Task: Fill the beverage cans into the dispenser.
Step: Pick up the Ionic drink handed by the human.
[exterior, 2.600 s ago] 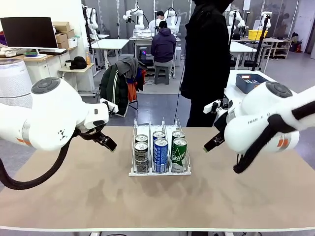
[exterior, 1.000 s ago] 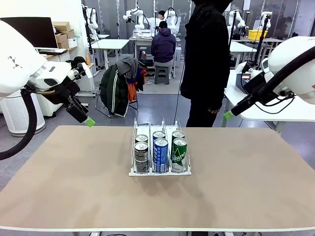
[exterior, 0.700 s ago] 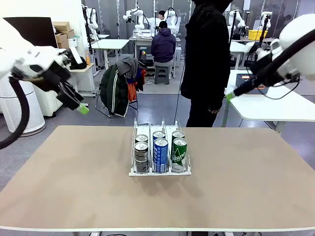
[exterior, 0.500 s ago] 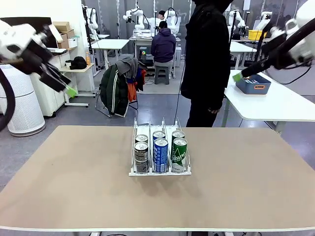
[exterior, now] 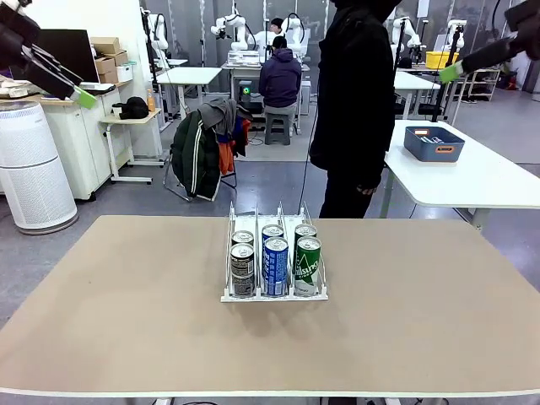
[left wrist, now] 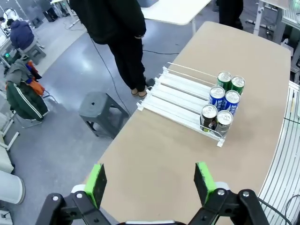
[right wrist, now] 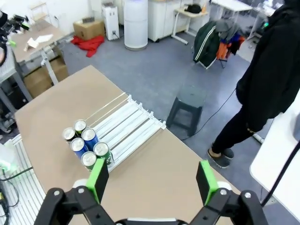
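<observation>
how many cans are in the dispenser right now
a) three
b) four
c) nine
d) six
D: the dispenser holds two dark cans, two blue cans and two green cans, one pair per lane, bunched at its front lip.

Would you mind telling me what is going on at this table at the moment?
Nothing is being handled right now. Six beverage cans stand in the dispenser, two per lane at its front end: dark, blue and green. The left gripper and right gripper are both open and empty, held high above the table. A person stands at the far side, hands off the table.
</observation>
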`<action>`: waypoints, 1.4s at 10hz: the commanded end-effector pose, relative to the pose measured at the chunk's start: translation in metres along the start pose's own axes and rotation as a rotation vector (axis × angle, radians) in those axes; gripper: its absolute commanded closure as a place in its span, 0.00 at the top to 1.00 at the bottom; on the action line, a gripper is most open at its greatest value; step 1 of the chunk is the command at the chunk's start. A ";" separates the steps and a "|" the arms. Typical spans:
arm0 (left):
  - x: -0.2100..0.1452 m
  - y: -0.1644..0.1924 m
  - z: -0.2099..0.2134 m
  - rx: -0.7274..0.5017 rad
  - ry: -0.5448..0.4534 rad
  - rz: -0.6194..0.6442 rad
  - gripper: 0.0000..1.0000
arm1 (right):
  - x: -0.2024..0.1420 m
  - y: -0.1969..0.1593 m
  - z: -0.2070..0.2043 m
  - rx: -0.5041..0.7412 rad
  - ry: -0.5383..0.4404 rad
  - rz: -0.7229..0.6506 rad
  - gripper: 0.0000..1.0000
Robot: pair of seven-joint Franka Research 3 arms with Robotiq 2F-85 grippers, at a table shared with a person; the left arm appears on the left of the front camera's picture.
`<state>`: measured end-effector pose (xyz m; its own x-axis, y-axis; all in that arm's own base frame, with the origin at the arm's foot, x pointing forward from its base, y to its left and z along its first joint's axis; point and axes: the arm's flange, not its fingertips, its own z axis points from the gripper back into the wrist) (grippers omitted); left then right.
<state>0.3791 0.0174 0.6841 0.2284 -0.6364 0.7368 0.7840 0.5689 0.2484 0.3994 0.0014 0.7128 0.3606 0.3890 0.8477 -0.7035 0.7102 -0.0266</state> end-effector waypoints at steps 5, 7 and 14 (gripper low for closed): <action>0.007 -0.004 0.008 0.041 0.036 -0.012 1.00 | 0.019 0.001 0.015 -0.040 0.011 -0.026 1.00; 0.007 -0.004 0.008 0.041 0.036 -0.012 1.00 | 0.019 0.001 0.015 -0.040 0.011 -0.026 1.00; 0.007 -0.004 0.008 0.041 0.036 -0.012 1.00 | 0.057 -0.017 0.064 0.021 0.219 0.080 1.00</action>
<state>0.3731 0.0136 0.6940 0.2489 -0.6685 0.7008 0.7552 0.5870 0.2917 0.3831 -0.0236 0.7859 0.4241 0.5085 0.7494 -0.7317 0.6799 -0.0472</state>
